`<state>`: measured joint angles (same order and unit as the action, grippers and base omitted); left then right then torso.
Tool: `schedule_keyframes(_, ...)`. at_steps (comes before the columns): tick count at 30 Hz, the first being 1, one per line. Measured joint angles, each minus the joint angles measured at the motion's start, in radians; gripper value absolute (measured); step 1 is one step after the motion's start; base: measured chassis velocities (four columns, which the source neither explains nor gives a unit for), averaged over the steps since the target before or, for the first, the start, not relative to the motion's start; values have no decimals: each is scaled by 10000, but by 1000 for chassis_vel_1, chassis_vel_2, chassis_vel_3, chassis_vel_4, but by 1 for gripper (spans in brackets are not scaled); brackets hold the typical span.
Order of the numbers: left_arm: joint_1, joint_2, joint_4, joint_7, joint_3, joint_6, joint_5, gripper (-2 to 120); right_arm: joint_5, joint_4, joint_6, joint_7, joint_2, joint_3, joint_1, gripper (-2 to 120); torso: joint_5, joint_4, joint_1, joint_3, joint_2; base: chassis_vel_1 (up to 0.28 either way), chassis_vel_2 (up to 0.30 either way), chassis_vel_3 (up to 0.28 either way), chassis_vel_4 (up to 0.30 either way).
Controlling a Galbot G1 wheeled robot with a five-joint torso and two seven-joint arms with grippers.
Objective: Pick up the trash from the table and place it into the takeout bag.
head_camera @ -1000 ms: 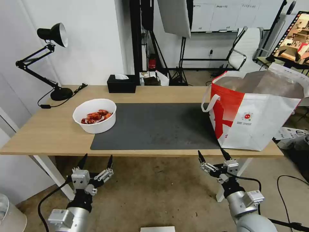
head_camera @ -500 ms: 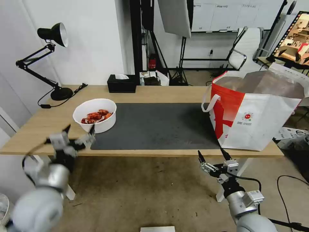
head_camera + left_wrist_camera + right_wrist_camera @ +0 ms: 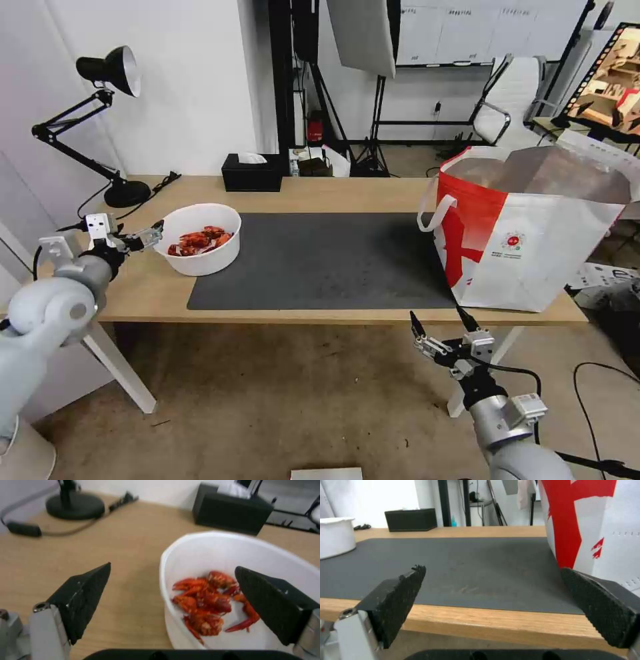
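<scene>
A white bowl (image 3: 198,239) holds red shells (image 3: 197,241). The table (image 3: 313,192) is light wood with a dark grey mat (image 3: 327,261). The bag (image 3: 527,230) is white and red, lined in silver.

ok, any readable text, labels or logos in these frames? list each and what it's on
Nothing can be read as words.
Takeout bag: small round red logo with tiny print beside and under it, too small to read.
Bag's red side: white marks, a pattern and not letters.
Tissue box, bowl, lamp: no text visible.
Screen at the far right: a picture, no legible words.
</scene>
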<state>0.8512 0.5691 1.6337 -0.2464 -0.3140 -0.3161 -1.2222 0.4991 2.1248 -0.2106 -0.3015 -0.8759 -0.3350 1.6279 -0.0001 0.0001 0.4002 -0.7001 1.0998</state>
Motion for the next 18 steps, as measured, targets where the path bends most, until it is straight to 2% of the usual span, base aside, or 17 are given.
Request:
schedule_keyframes(2,-596,114,-471,-23,325,-667,-311,100,0,0,0,0,0,-1,0,100,-1,0,0,0,0,0,0,0,0)
schedule_keyframes(4,-663,128,-517,-44,364,-756,-349,100,0,0,0,0,0,-1,0,100,0,0,0,0,0,0,0,0,0)
schedule_keyframes(5,-923,199,-682,-215,511,-1133,-515,100,0,-1,0,0,0,-1,-1,100,2,-1,0,1,0,0,0,0,0)
schedule_keyframes(7,-1051,244,-765,-328,591,-1317,-622,100,0,0,0,-1,0,-1,0,100,2,-1,-1,1,0,0,0,0,0)
schedule_keyframes(9,-1592,437,-1096,-829,913,-2026,-1187,100,0,0,0,0,0,-1,0,100,1,0,-1,1,1,0,0,0,0)
schedule_keyframes(10,-1592,437,-1096,-829,913,-2026,-1187,100,0,0,0,0,0,-1,0,100,1,0,-1,1,1,0,0,0,0)
schedule_keyframes(12,-2129,687,-1471,-1558,1205,-2738,-1932,100,0,0,0,-1,0,-1,0,100,1,-1,-1,1,0,0,0,0,0)
schedule_keyframes(15,-2352,808,-1650,-1868,1313,-2978,-2334,99,0,0,0,-1,0,0,0,100,1,-2,-1,1,1,0,0,0,0)
schedule_keyframes(18,-2512,916,-1778,-2090,1382,-3021,-2535,93,0,-1,0,0,0,-1,0,100,3,-1,-2,2,2,0,0,0,0)
